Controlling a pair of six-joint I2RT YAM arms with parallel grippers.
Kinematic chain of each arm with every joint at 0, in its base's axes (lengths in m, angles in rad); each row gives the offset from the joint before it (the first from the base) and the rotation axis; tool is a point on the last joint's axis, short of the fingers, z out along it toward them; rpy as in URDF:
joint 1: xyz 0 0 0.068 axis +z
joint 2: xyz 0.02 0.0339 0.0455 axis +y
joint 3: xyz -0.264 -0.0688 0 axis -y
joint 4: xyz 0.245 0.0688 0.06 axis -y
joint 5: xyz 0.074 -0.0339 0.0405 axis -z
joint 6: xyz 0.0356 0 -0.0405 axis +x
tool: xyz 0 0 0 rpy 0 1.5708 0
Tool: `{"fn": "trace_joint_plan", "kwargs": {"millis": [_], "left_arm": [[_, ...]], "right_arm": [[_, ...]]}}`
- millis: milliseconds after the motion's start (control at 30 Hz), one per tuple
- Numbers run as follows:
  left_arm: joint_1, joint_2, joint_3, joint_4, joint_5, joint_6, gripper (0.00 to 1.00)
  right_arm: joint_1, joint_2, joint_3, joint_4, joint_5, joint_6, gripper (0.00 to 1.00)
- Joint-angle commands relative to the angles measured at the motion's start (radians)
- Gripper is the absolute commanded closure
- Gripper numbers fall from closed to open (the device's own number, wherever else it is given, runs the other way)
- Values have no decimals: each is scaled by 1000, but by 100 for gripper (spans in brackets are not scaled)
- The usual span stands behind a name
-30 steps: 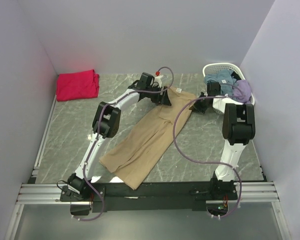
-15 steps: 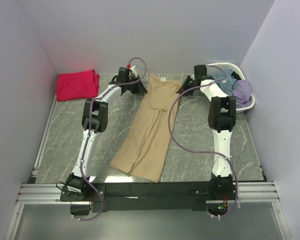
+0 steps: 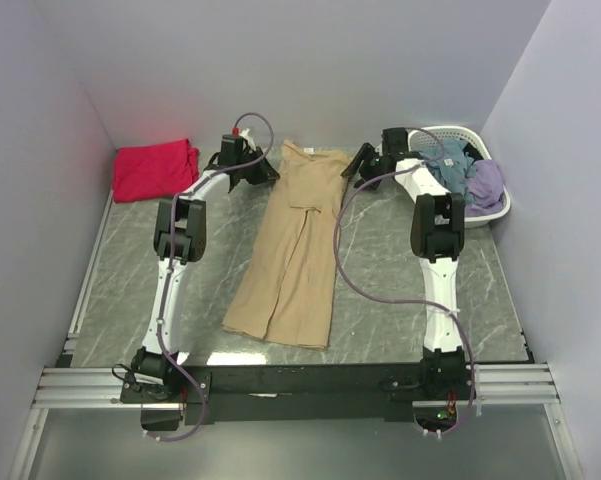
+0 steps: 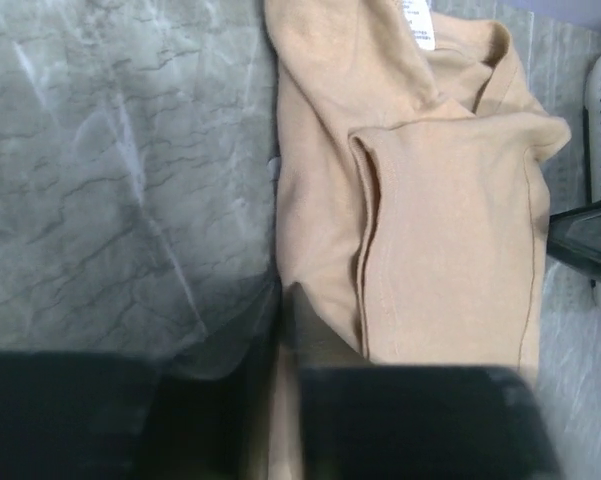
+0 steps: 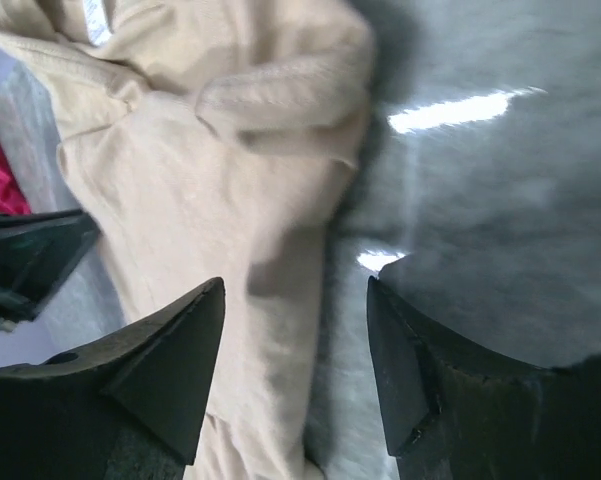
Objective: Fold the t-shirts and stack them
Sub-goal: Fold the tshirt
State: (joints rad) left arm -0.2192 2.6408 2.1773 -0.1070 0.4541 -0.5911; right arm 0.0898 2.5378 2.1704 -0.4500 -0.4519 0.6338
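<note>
The tan t-shirt [image 3: 295, 250] lies lengthwise on the table, folded narrow, with its collar toward the back wall. Its white neck label [image 4: 417, 22] shows at the top. My left gripper [image 3: 268, 172] is at the shirt's left shoulder, and in the left wrist view it [image 4: 280, 300] is shut on a thin strip of the tan cloth [image 4: 430, 220]. My right gripper [image 3: 360, 168] is at the right shoulder. In its own view it [image 5: 295, 290] stands open over the tan edge [image 5: 180, 180], holding nothing. The red t-shirt [image 3: 155, 170] lies folded at the back left.
A white lattice basket [image 3: 450, 135] stands at the back right, holding blue and purple clothes [image 3: 485, 183]. Walls close in the table at the back and on both sides. Both arms stretch far forward, cables looping over the marble surface.
Both grippers have moved toward the back wall and apart, drawing the tan t-shirt's collar end back and leftward so it lies straighter. The right jaws now stand apart.
</note>
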Motion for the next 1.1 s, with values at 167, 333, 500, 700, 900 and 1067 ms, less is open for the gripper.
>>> {"fn": "trace_joint_plan", "kwargs": {"millis": [167,333,500,700,900,1067], "left_arm": [[23,-323,-339,67,-80,25,1],[12,-604,-745,84,-137,11,1],[-35,-835,-1152,142,-186,-53,1],[-147,-1189,-1488,110,-300,-169,0],[-264,-1401,-1628,-28,-397,-269,1],[-321,-1547,-1688,-143,-426,-338,1]], "right_arm": [[-13,-362,-400,95,24,-83,34],[16,-587,-759,143,-27,-121,34],[62,-761,-1041,143,-60,-154,34],[172,-963,-1361,189,-73,-114,34],[269,-1070,-1549,257,-110,-40,34],[344,-1132,-1627,246,-100,4,34]]}}
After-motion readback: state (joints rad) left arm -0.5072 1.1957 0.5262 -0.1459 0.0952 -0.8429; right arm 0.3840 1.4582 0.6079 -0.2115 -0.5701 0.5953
